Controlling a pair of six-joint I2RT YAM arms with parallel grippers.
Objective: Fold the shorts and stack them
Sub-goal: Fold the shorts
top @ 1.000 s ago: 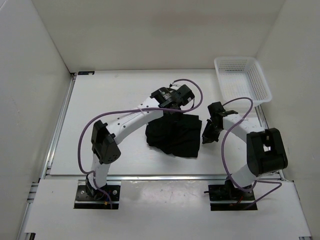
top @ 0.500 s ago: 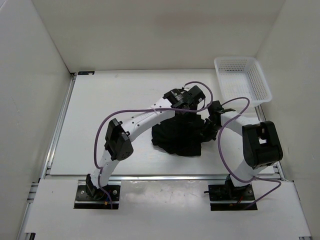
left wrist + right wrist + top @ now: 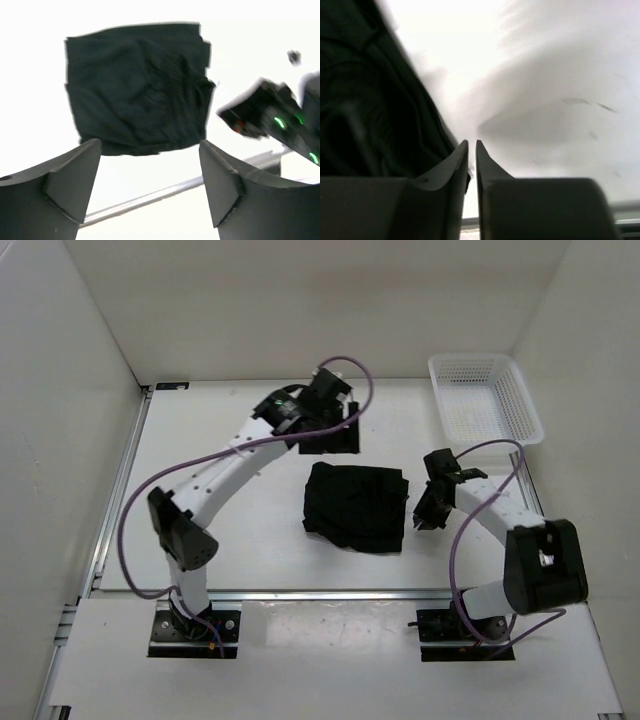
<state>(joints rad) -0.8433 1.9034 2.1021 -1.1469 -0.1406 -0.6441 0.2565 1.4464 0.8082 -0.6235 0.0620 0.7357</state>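
As the overhead camera sees it: one pair of black soft-cloth shorts [image 3: 355, 507] lies folded into a compact, near-square block just right of the frame's centre, flat on the white table [image 3: 200, 420].
Shorts, change: a second ago a looser, wider heap under the left arm; now tidier and uncovered.
Left claw [image 3: 330, 443]: upper centre, above the shorts and apart from them; half a second ago it hovered high over their top edge.
Right claw [image 3: 422, 517]: just right of the shorts' right edge, a sliver of table between; earlier it pressed into that edge.
White mesh basket [image 3: 485, 400]: upper right, well apart from the shorts, same place as before.
Left wrist view, shorts [image 3: 137, 85]: upper middle of the frame, whole fold visible, wrinkled, edges roughly square.
Left wrist view, left claw [image 3: 150, 150]: fingers spread wide at the lower corners, nothing between them, off the cloth.
Left wrist view, right arm's end [image 3: 265, 117]: blurred black shape with green lights, right of the shorts.
Left wrist view, metal rail [image 3: 150, 197]: slanting across the bottom between the fingers.
Right wrist view, shorts [image 3: 370, 100]: dark blurred mass filling the left side.
Right wrist view, right claw [image 3: 471, 145]: fingers all but together, a thin slit left, gripping nothing; tips beside the cloth's edge, and whether they touch it cannot be told.
Right wrist view, table [image 3: 560, 75]: white surface on the right, blurred.
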